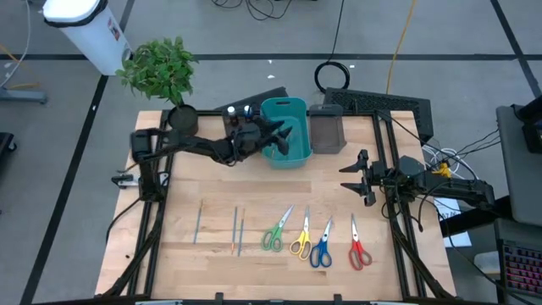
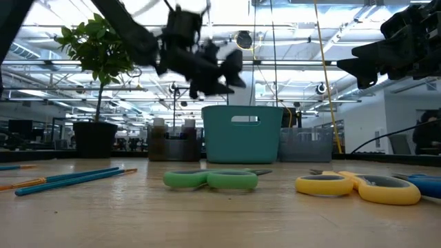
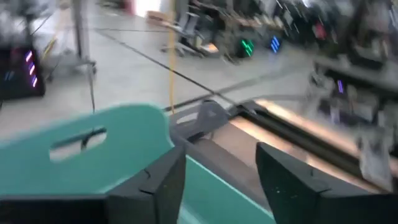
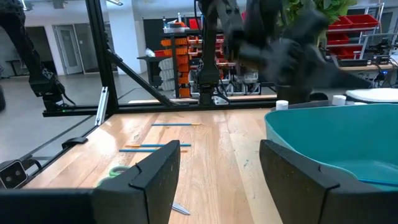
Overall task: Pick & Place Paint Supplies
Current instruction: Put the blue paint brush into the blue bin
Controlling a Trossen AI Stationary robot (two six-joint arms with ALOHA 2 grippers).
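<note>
**Operator:** Wooden tabletop first, nearest edge outward. I have four scissors in a row up front: green, yellow, blue, red. Just beside them lie three thin brushes. None is touched yet.

**Partner:** And the arms?

**Operator:** My right gripper waits above the right side of the table, fingers spread, nothing between them. Farther back, my left gripper hangs over the teal bin. Its wrist view shows the fingers apart with only the bin rim between them, so I see nothing held.

**Partner:** Bottles?

**Operator:** Behind the bin's left side, two small bottles with white caps stand by the plant pot. A grey bin sits touching the teal one's right side.

**Partner:** So, the step in hand?

**Operator:** I judge a drop into the teal bin is just finishing. To do it well, I'd lift straight up clear of the rim before swinging away, so the fingers don't catch the wall and drag the bin. I can see inside the bin from here.
</note>
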